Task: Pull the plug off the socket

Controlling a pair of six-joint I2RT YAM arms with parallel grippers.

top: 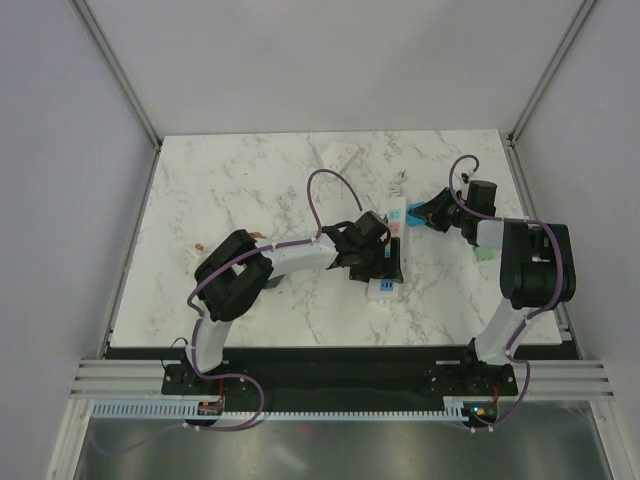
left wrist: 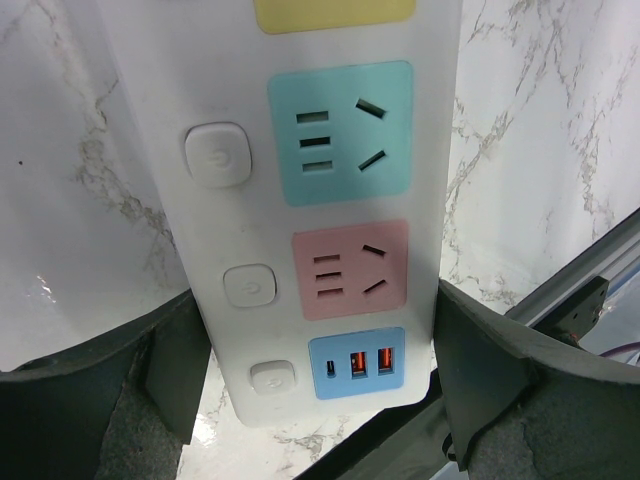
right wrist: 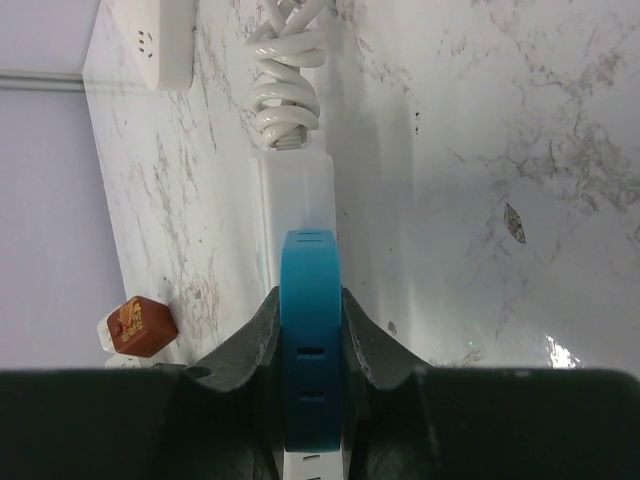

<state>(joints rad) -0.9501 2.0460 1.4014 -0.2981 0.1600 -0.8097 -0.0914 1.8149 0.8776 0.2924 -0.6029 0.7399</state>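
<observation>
From above you see the power strip lying on the marble worktop. Your left pincer is over its near half. Your right pincer is at the blue plug on its far end.

In the left wrist view the fingers lie against both long sides of the strip, so this pincer is clamped on it.

In the right wrist view the pincer is closed on the plug. The plug sticks out from the strip's right side, near a coiled white cable.
</observation>
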